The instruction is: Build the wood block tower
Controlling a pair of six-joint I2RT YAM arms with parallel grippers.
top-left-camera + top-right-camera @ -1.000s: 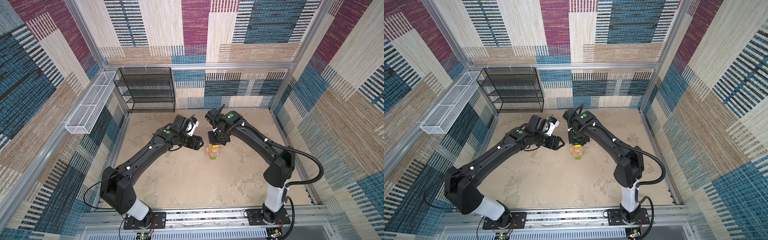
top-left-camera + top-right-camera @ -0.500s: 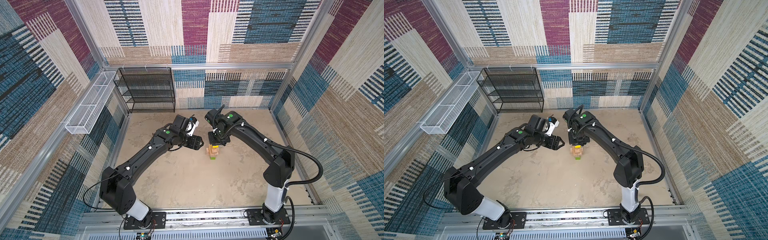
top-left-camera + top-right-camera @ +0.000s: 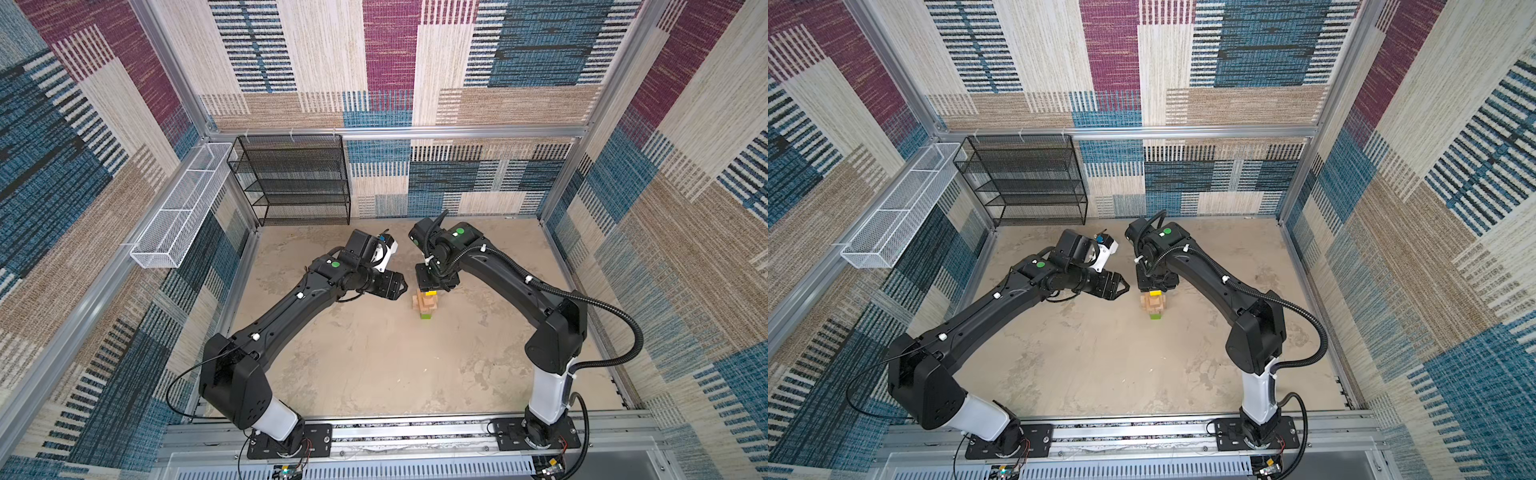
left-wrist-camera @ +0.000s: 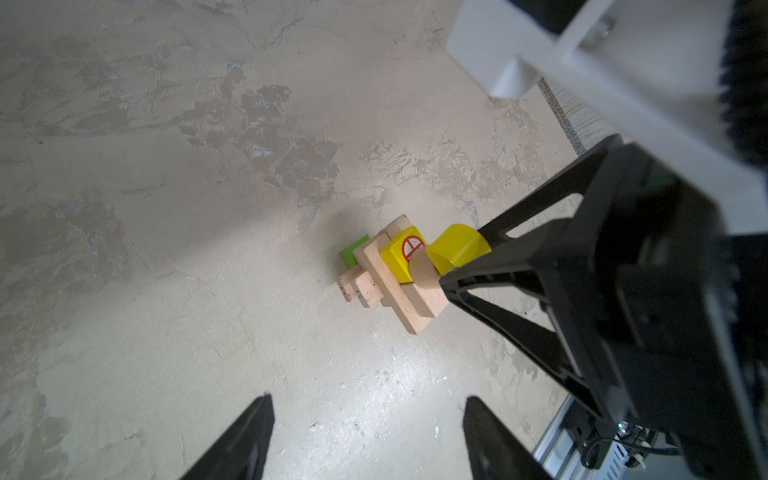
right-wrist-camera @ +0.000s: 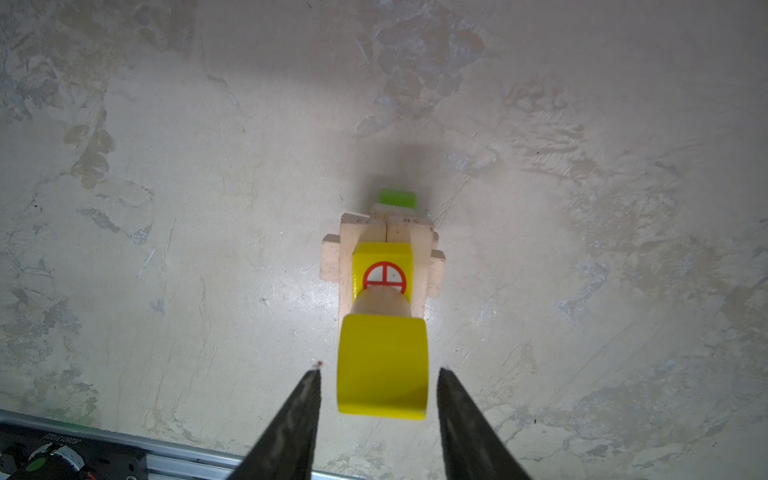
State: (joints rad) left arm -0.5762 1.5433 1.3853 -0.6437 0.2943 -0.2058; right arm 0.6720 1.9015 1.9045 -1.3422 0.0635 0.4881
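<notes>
Seemingly the build is at or close to its end. Every block I can find is in the stack, and no loose piece shows on the tabletop (image 3: 374, 365) in any view. On the left, the left hand (image 3: 402, 286) waits just beside the wood block tower (image 3: 424, 305) and apart from it. Its jaws are moderately spread with nothing between them, as the left wrist view shows. The tower stands toward the back of the tabletop near its middle, just right of that hand and beneath the other one in both top views. From the bottom up it reads: a green oblong block (image 4: 353, 251) lying flat, plain tan bricks (image 4: 395, 299) laid crosswise in layers, a red-marked yellow cube (image 5: 382, 270), a tan round piece (image 5: 380, 303), and a yellow cylinder (image 5: 382, 365) as the cap. The stack looks upright, though it narrows at the top and the tan layers sit a little out of line with one another. On the right, the right hand (image 5: 380, 371) hangs directly over the top. Its jaws flank the yellow cylinder with a slim gap on each side in the right wrist view, so it seems to grip nothing. What is left, I judge, is only for that hand to lift clear — without brushing the cap.
</notes>
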